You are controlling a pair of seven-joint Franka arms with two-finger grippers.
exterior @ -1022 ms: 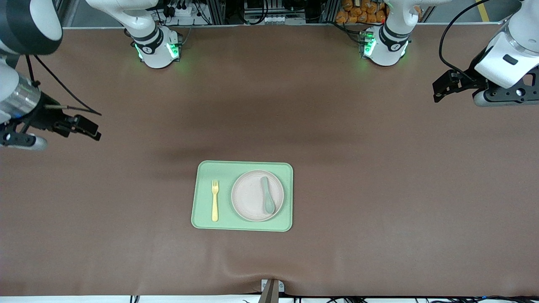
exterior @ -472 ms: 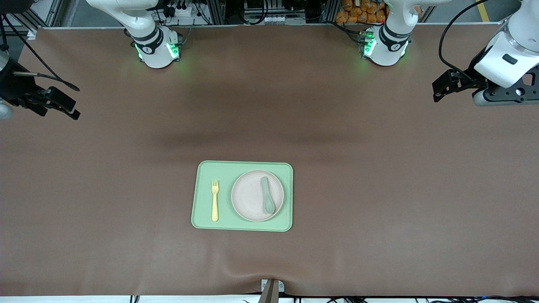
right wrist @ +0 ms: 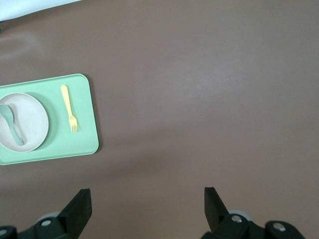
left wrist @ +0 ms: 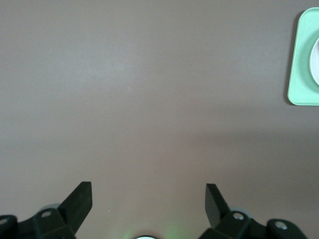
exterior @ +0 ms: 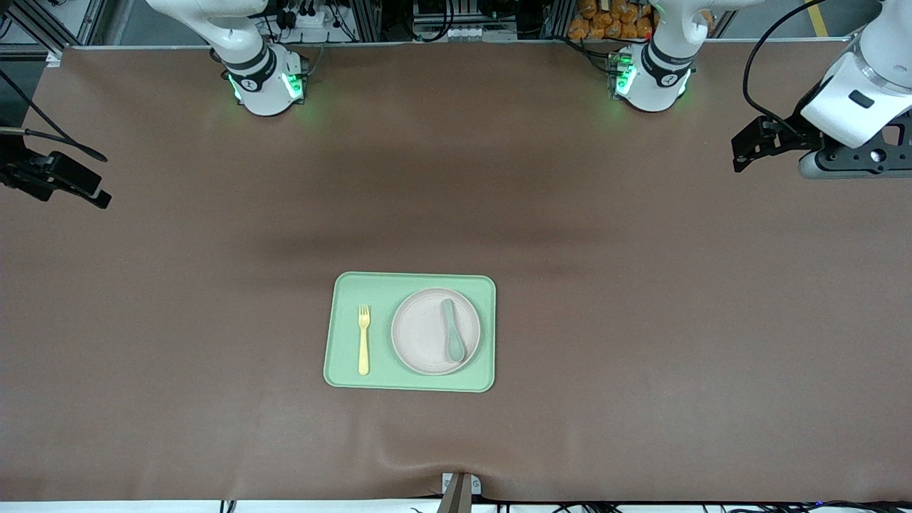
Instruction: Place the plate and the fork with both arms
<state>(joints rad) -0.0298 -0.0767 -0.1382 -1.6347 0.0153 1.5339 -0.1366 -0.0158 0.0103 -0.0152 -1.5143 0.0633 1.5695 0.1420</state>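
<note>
Count on the desk [exterior: 641, 299]: one light-green tray [exterior: 410, 382]. One round pale speckled plate [exterior: 420, 335]. One pale-yellow fork [exterior: 364, 339]. One grey-green spoon [exterior: 452, 329]. Utensils total two. White jointed arms: two, each with one black pincer, namely left pincer [exterior: 748, 148] and right pincer [exterior: 89, 187]. Green-lit bases: two.
</note>
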